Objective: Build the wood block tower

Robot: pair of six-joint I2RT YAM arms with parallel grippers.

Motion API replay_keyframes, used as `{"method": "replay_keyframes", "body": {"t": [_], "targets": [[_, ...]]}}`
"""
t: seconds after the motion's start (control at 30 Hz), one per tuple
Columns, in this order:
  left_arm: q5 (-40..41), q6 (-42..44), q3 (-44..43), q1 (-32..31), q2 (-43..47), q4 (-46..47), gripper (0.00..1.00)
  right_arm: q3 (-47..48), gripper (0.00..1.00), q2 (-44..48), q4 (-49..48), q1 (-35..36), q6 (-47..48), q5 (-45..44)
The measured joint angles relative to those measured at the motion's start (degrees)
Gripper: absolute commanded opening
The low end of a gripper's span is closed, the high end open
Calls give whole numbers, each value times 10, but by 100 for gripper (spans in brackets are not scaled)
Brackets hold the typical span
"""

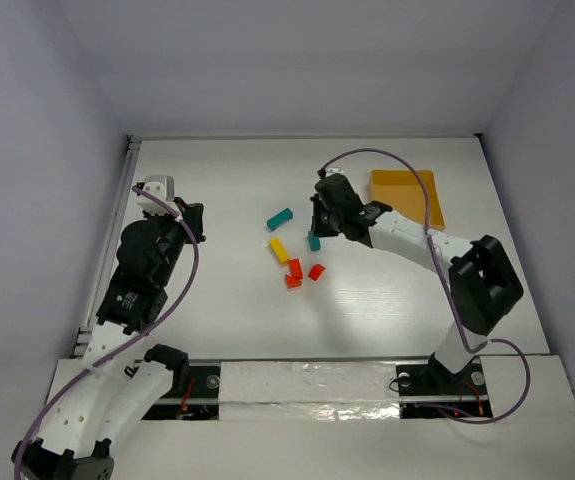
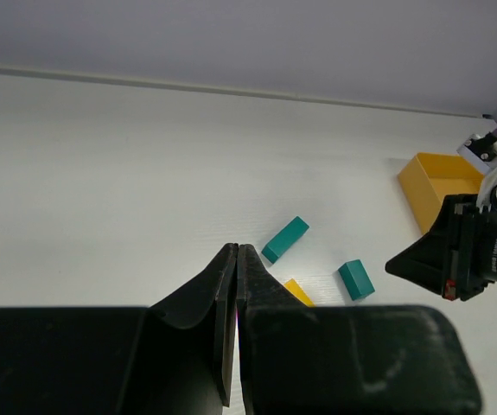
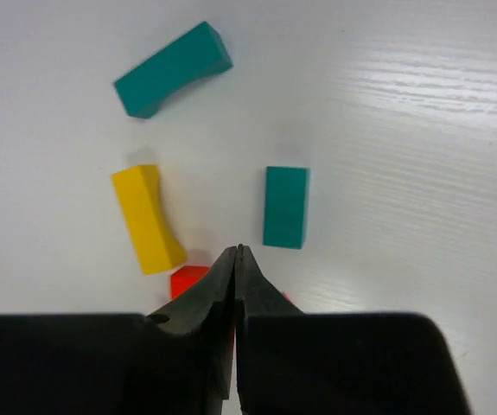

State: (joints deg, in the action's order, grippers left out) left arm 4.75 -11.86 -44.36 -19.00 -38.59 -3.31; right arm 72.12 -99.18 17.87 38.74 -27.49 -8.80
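Right gripper (image 3: 237,252), fingers pressed together and empty, hangs over the middle of the counter (image 1: 217,180); spread them, square to the short teal block (image 3: 284,207), before descending; left gripper (image 2: 236,251) likewise closed.

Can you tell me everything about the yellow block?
The yellow block is a short bar, smooth and painted, like wood, with one long side curved in a little. It lies flat on the white table, and nothing grips it. A long teal block lies apart past one end, and a small teal block lies apart beside it. A red block sits close at its other end; whether they touch is unclear.
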Motion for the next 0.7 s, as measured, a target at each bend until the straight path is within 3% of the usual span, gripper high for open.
{"method": "replay_keyframes", "body": {"t": [0.07, 0.13, 0.17, 0.2, 0.4, 0.7], "targets": [[0, 0, 0, 0, 0, 0, 0, -5, 2, 14, -3, 9, -2, 10], [0, 0, 0, 0, 0, 0, 0, -9, 13, 14, -3, 27, -2, 17], [0, 0, 0, 0, 0, 0, 0, -10, 31, 11, -2, 37, -2, 21], [0, 0, 0, 0, 0, 0, 0, -10, 42, 6, 0, 46, -2, 27], [0, 0, 0, 0, 0, 0, 0, -10, 44, -28, 13, 84, 8, 43], [0, 0, 0, 0, 0, 0, 0, -10, 43, -59, 27, 86, 7, 28]]}}
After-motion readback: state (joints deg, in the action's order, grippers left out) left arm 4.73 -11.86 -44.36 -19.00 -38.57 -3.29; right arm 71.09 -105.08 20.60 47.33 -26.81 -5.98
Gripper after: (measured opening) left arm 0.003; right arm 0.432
